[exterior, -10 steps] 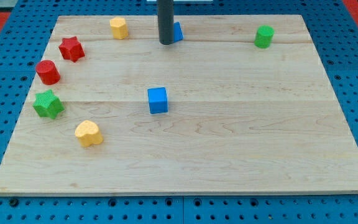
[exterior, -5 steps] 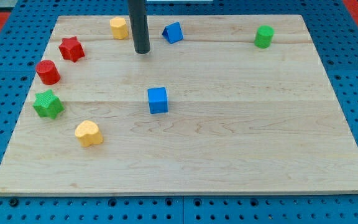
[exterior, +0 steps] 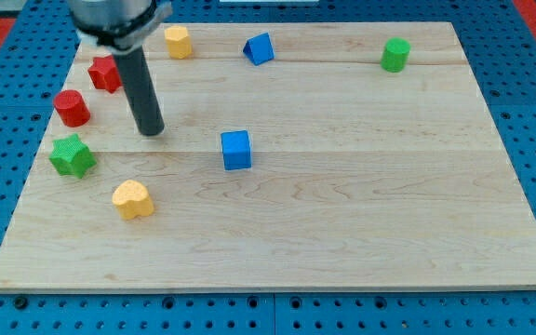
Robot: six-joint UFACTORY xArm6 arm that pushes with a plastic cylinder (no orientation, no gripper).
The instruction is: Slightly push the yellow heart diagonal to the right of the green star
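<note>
Looking at the board, I see my tip [exterior: 151, 131] standing on bare wood, above and a little to the right of the yellow heart [exterior: 132, 199] in the view, and to the right of the green star [exterior: 72, 155]. It touches no block. This rod has no jaws, so there is nothing to be open or closed; it is just a free end that presses on nothing at this moment.

The yellow heart lies near the view's bottom left, below and to the right of the green star, close to it but apart. The red cylinder [exterior: 72, 108] and the red star [exterior: 106, 73] are higher on the left side. The blue cube [exterior: 236, 150] is to the right of my tip, well apart.

I judge that I am in the approach step: the push is not begun. The heart is already diagonal to the star, so only a small nudge seems needed. For the next move I should bring the tip to the heart's upper left side, without disturbing the green star, and then push shortly and gently.
</note>
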